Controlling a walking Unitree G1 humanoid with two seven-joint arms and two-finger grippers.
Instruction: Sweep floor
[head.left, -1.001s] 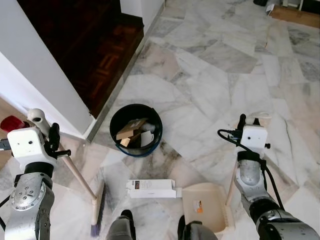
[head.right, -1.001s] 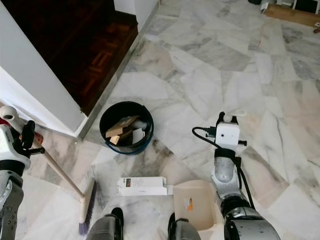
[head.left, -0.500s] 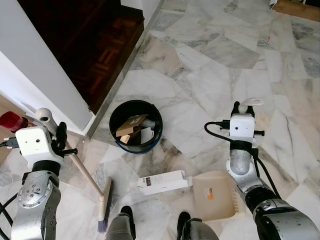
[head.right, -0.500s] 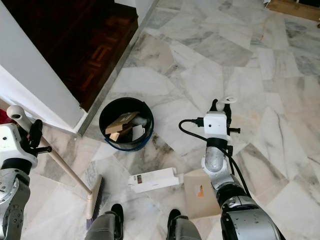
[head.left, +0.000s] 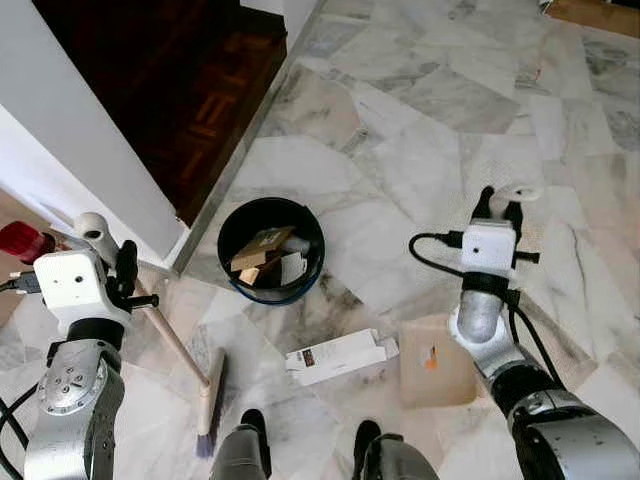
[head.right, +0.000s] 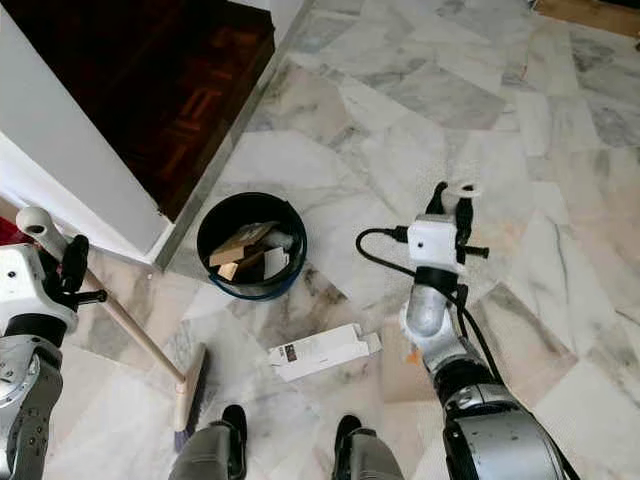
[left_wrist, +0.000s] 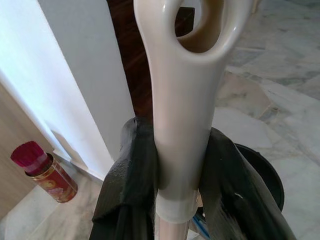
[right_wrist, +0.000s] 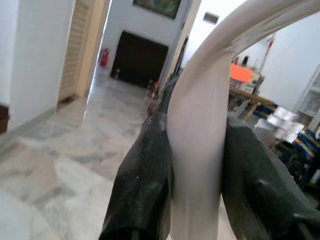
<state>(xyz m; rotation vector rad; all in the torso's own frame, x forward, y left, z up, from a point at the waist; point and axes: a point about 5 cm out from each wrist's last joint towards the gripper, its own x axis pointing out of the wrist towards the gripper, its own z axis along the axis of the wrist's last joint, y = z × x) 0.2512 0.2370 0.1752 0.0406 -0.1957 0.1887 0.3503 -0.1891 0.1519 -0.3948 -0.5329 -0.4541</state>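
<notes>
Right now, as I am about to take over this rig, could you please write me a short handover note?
Left gripper: shut on the broom handle; the broom head rests on the marble floor to the robot's left.
Right gripper: shut on the dustpan handle; the dustpan sits on the floor in front of the robot's right foot.
A flat white carton lies on the floor between broom and dustpan, close to the pan's edge.
The black bin ahead already holds cardboard scraps.
Done: both tools in hand.
Left: probably sweep the carton into the pan, then tip it into the bin.
</notes>
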